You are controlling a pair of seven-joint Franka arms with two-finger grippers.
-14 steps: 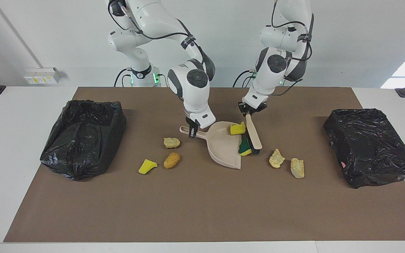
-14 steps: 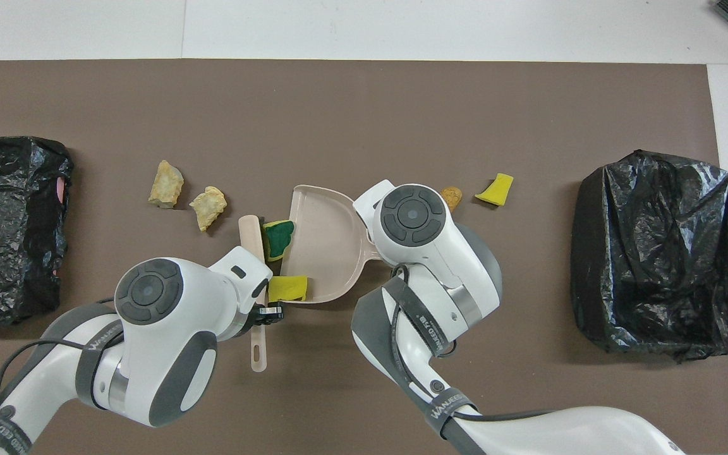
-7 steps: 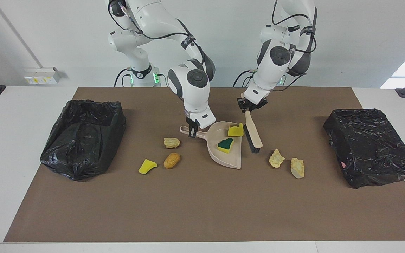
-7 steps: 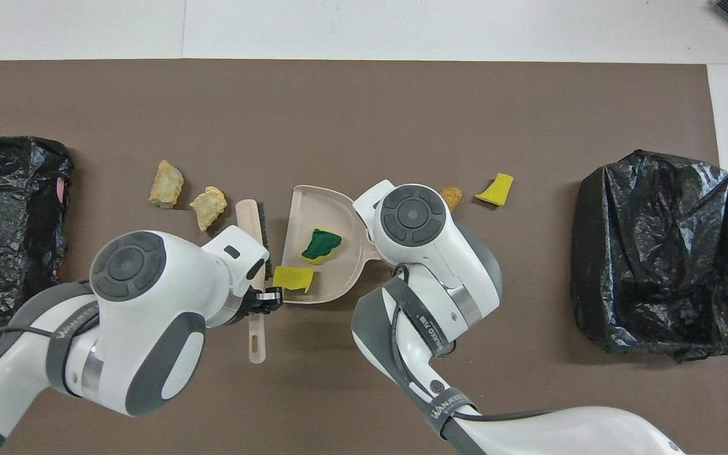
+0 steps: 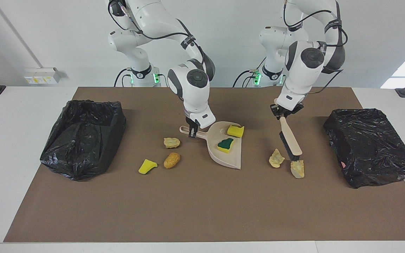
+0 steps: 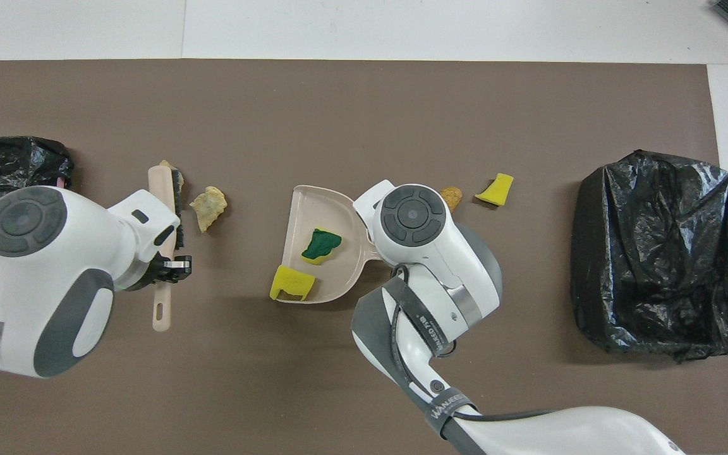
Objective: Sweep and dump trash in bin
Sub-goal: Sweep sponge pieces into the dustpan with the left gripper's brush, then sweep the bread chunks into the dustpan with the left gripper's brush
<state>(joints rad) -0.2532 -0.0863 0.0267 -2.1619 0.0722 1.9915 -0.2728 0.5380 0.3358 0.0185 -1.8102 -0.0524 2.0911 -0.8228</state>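
Observation:
My right gripper (image 5: 192,130) is shut on the handle of the beige dustpan (image 5: 229,159), which rests on the mat. In the pan lie a yellow sponge piece (image 5: 235,131) and a green-topped one (image 5: 225,145); both also show in the overhead view (image 6: 291,282) (image 6: 321,245). My left gripper (image 5: 282,113) is shut on the beige brush (image 5: 290,138), tilted head down. Its tip is between two tan lumps (image 5: 276,158) (image 5: 297,168). Three scraps (image 5: 171,142) (image 5: 171,160) (image 5: 147,166) lie beside the pan toward the right arm's end.
One black-bagged bin (image 5: 83,137) stands at the right arm's end of the brown mat, another (image 5: 369,146) at the left arm's end. In the overhead view the brush (image 6: 163,208) covers one lump, and the right wrist hides one scrap.
My left gripper has carried the brush away from the dustpan toward the left arm's end, to the two tan lumps. The green-topped sponge went into the pan. The right arm has stayed still.

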